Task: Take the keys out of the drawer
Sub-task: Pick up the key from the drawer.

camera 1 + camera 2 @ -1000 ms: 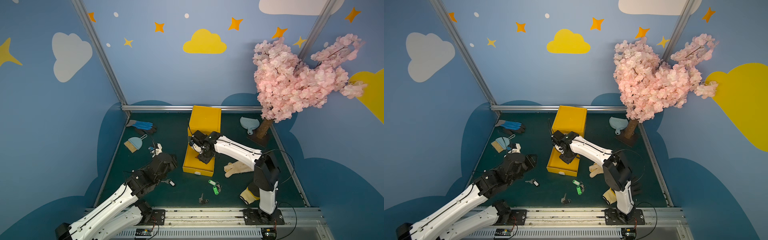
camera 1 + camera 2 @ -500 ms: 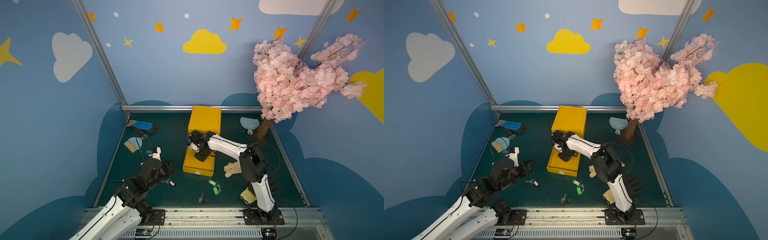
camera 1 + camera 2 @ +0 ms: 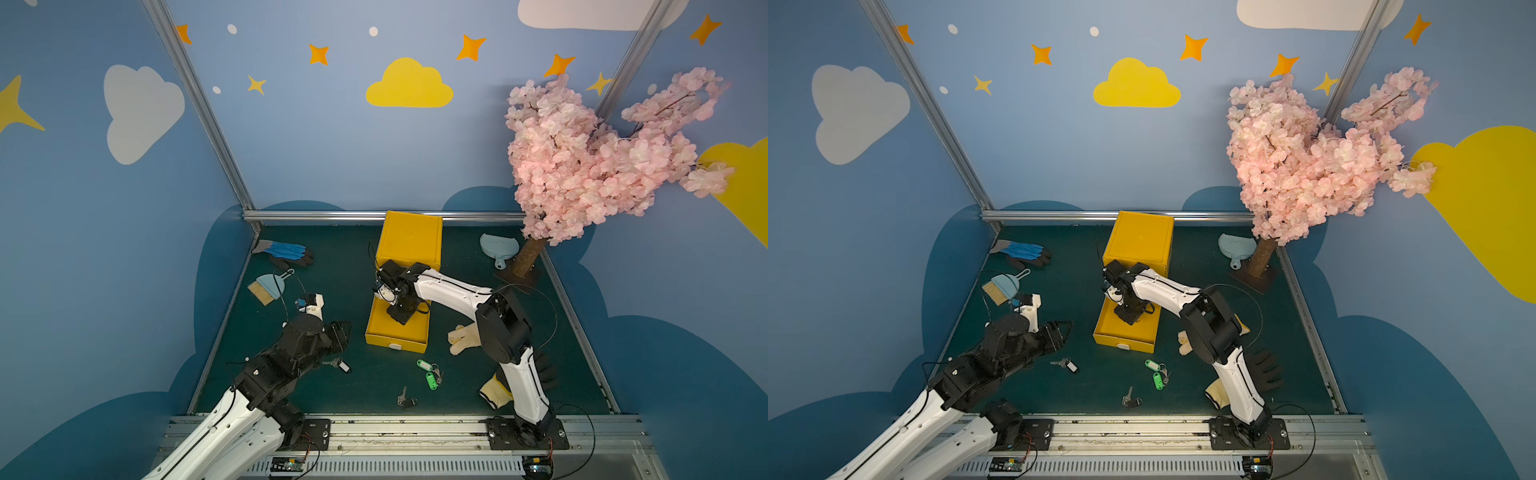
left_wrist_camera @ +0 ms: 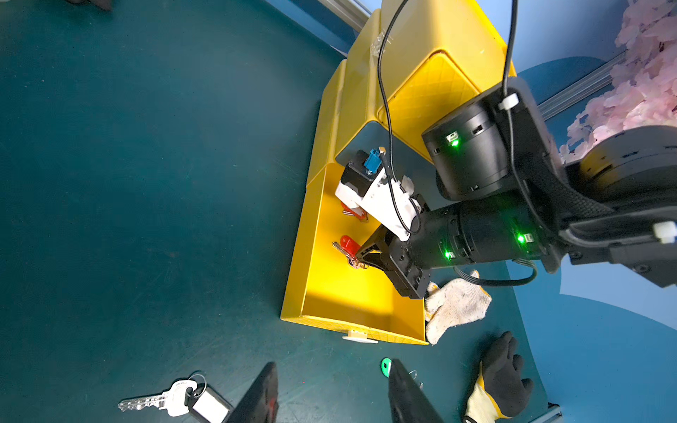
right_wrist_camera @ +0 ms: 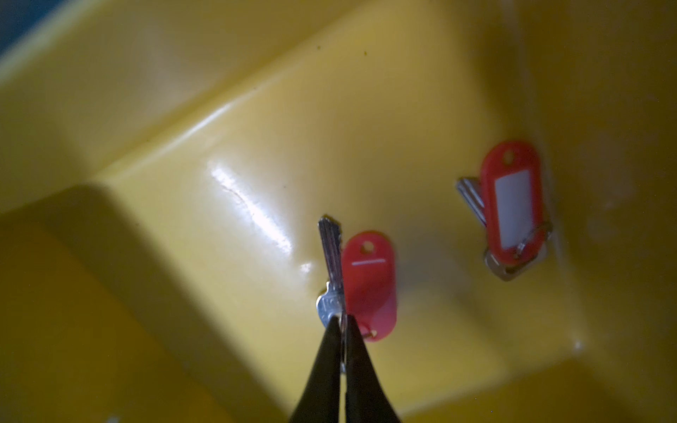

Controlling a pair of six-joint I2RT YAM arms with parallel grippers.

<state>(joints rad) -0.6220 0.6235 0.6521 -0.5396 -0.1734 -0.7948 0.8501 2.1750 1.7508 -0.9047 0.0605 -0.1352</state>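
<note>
Blue glove [image 3: 286, 250], brush [image 3: 268, 286], perhaps dustpan [image 3: 498, 246], tree [image 3: 590, 166].

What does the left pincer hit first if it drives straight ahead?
Probably the drawer, at its front wall: the open left pincer points at it, with only mat between. Depth is unclear.
</note>
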